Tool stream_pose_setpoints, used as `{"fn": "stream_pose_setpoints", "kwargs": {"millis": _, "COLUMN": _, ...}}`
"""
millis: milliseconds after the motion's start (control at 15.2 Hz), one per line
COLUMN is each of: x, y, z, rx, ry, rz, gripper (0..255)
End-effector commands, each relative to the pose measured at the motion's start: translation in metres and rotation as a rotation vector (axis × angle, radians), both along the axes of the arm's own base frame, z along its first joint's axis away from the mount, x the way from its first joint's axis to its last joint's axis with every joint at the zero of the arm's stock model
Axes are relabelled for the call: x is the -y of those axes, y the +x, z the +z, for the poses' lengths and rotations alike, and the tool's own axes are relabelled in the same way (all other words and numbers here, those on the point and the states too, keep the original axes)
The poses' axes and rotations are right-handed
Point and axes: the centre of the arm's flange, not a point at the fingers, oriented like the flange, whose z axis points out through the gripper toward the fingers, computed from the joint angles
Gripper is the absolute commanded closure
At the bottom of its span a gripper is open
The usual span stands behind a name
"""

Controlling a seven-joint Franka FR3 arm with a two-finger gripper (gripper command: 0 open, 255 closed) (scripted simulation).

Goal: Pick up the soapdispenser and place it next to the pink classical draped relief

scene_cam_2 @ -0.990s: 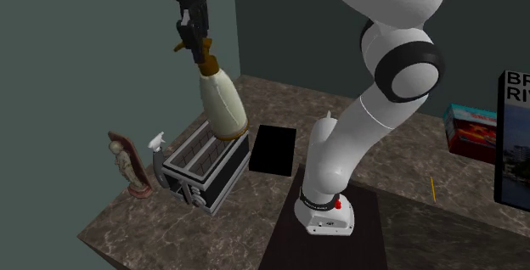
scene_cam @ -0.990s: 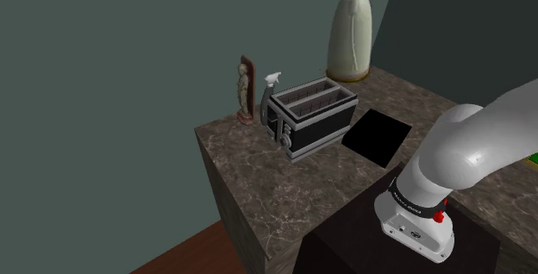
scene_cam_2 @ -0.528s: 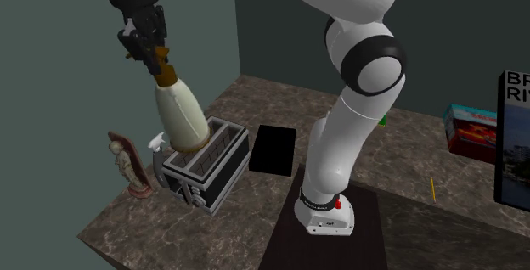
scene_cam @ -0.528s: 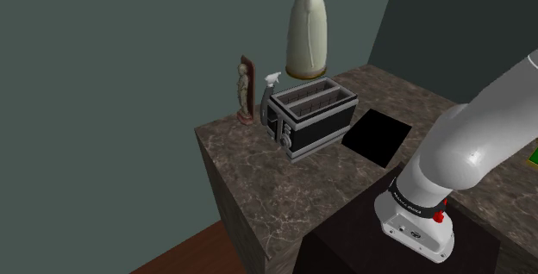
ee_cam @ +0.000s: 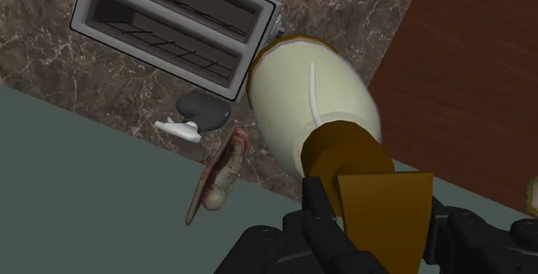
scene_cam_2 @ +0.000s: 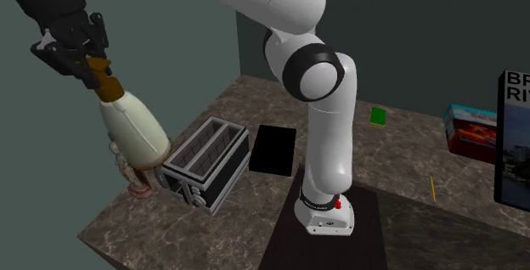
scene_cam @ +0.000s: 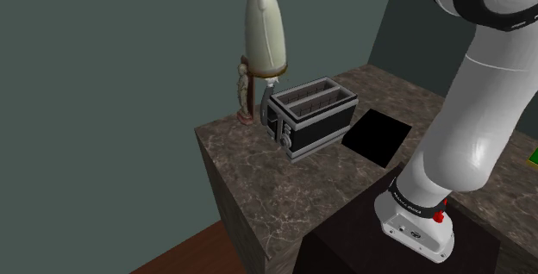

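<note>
Second exterior view, upper left: the gripper (scene_cam_2: 90, 64) has its fingers clenched on the brown pump neck of the soap dispenser (scene_cam_2: 132, 132). The bottle hangs tilted, airborne, close to the relief (scene_cam: 245, 100) and left of the toaster (scene_cam: 310, 117). Body appears rigid, smooth and bottom-heavy; the neck hold suits it, but expect swing.

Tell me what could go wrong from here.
1. The dispenser hangs tilted close to the relief; lowering it could topple the relief or the spray bottle.
2. Free counter beside the relief is tight between wall, toaster and edge, so the dispenser might land on the toaster or drop off.
3. The gripper holds only the brown top; the body might swing or slip.
</note>
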Motion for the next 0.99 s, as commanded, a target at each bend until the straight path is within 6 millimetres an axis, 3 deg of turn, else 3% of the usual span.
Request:
{"fn": "stream_pose_setpoints", "kwargs": {"millis": 0, "x": -0.017, "y": 0.019, "z": -0.001, "rx": -0.001, "ry": 0.002, "rz": -0.005, "gripper": 255}}
{"fn": "stream_pose_setpoints", "kwargs": {"millis": 924, "x": -0.017, "y": 0.019, "z": -0.075, "rx": -0.001, "ry": 0.002, "rz": -0.005, "gripper": 255}}
